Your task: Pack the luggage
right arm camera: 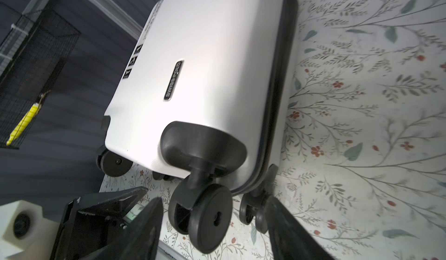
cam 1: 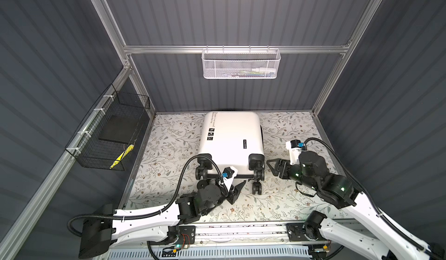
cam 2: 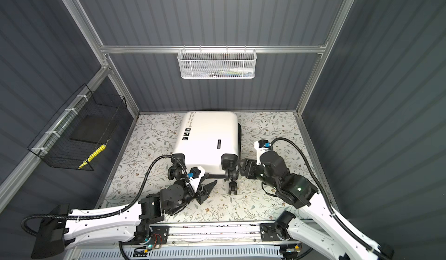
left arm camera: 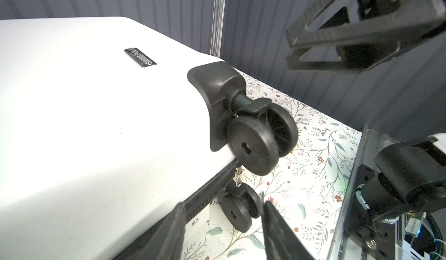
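The floral-printed, matte worktop (cam 1: 289,198) carries the luggage (cam 1: 229,135), a small hard-shell suitcase in glossy white with black trim. It lies flat and shut at about 12 o'clock from the worktop's middle, long axis running 12 to 6, wheels at the 6 o'clock end. Lying on its broad side probably lets the upper shell swing up once the zip runs free.

At 9 o'clock a black wire basket (cam 1: 96,155) hangs on the side wall with a dark flat slab (cam 1: 115,131) and a yellow item (cam 1: 120,158) in it. At 12 o'clock a white mesh basket (cam 1: 241,65) hooks over the back rail with small things inside, too faint to name. Both look to be waiting to go in, so the packing seems barely begun.

The left claw (cam 1: 237,190) sits at 6 o'clock of the case, jaws moderately apart and empty, aimed at the black zip seam. The right claw (cam 1: 272,167) sits at 3 o'clock of the right-hand black rubber spinner wheels (left arm camera: 253,147), jaws wide and empty. One wheel lines up with its gap, and I cannot tell whether they touch.

A small silver zip pull (left arm camera: 238,176) hangs at that corner, likely the reason both claws gather here. A polished metal name badge (left arm camera: 140,57) lies on the smooth shell.
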Controlling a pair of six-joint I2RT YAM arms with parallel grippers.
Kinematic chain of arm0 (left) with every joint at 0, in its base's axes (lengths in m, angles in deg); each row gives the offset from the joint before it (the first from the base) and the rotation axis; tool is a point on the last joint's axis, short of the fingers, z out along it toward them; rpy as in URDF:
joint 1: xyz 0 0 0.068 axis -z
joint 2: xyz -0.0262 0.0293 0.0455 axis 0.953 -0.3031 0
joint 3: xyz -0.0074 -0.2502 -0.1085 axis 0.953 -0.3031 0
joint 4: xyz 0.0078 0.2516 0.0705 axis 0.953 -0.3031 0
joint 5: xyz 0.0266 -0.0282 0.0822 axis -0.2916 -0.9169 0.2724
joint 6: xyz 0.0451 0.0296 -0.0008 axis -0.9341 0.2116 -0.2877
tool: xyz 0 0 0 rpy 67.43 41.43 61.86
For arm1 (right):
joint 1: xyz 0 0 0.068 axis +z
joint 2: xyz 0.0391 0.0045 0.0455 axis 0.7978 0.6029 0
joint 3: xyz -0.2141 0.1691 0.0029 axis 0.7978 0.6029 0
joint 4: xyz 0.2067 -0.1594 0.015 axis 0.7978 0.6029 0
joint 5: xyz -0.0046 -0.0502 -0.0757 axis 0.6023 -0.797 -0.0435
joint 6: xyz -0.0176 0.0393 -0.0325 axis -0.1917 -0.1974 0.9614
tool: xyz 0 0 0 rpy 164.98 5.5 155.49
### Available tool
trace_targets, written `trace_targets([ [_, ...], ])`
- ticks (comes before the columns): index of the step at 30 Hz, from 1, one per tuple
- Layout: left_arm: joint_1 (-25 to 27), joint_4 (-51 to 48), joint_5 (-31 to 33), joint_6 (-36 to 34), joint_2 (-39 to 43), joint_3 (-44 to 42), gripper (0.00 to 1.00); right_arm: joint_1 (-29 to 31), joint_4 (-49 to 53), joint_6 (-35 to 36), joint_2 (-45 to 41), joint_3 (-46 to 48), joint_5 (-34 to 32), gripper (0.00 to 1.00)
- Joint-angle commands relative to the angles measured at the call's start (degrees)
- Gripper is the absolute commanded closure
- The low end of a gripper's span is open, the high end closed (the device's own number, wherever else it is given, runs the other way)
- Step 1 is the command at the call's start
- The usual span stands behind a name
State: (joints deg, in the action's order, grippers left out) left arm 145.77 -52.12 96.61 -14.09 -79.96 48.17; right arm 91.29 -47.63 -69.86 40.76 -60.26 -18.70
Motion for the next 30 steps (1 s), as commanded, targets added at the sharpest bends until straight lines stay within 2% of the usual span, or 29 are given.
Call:
trace_targets([
  [1, 0.1, -1.6, -0.1, 0.6, -2.3, 3.5, 0.46, -4.5, 4.3, 2.2, -2.3, 2.3, 3.5, 0.29],
  [4, 1.6, 1.9, 0.3, 1.0, -5.5, 4.4, 0.42, -7.0, 3.5, 2.3, -2.9, 5.6, 6.0, 0.29],
  [10, 4.9, 5.3, 3.6, 0.4, -12.5, 8.1, 0.39, -7.4, -1.7, 0.9, -2.1, 11.2, 9.8, 0.30],
  [21, 7.3, 12.9, 11.8, 2.0, -21.1, 10.5, 0.33, -7.4, -8.9, 0.9, 1.7, 13.6, 15.1, 0.32],
  [30, 7.3, 17.0, 13.2, 1.3, -26.6, 13.7, 0.31, -7.2, -11.9, 1.0, 3.9, 13.6, 19.1, 0.36],
])
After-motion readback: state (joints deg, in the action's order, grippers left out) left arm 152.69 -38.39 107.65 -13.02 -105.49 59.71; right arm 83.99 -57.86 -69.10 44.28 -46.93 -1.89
